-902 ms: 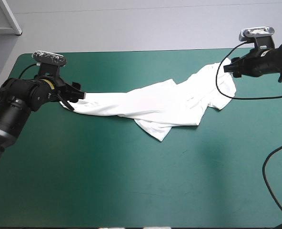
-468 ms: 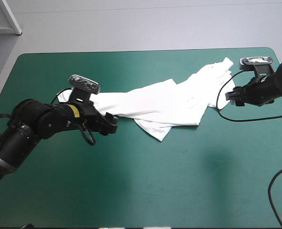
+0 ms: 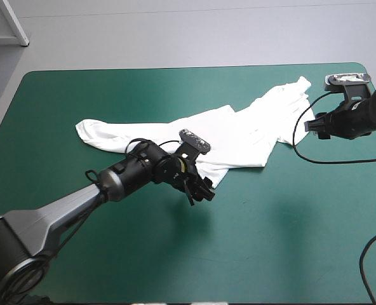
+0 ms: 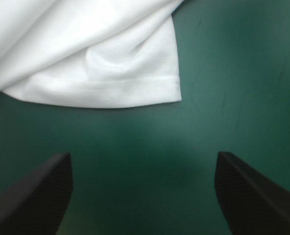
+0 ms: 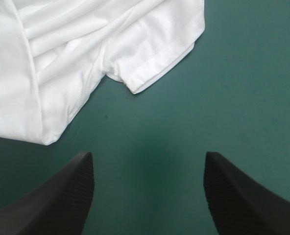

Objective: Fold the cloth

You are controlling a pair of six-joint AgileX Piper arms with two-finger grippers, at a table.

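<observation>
Lying in a long crumpled band, the T-shirt (image 3: pixel 232 136) stretches across the far half of the table (image 3: pixel 143 254), from its left part toward the far right corner. At the middle, one flap of it points toward the near edge. The left gripper (image 3: pixel 202 189) hovers at that flap's tip with nothing held. In its wrist view the black fingers (image 4: pixel 32 196) stand wide apart over the bare teal-green cover. A stitched hem lies just ahead of them, possibly a sleeve's, though I cannot tell for sure. The right gripper (image 3: pixel 314 125) sits just beside the T-shirt's right end, also spread and empty. Its fingers (image 5: pixel 61 196) frame bare cover, with a folded white corner ahead of them, touching neither.
</observation>
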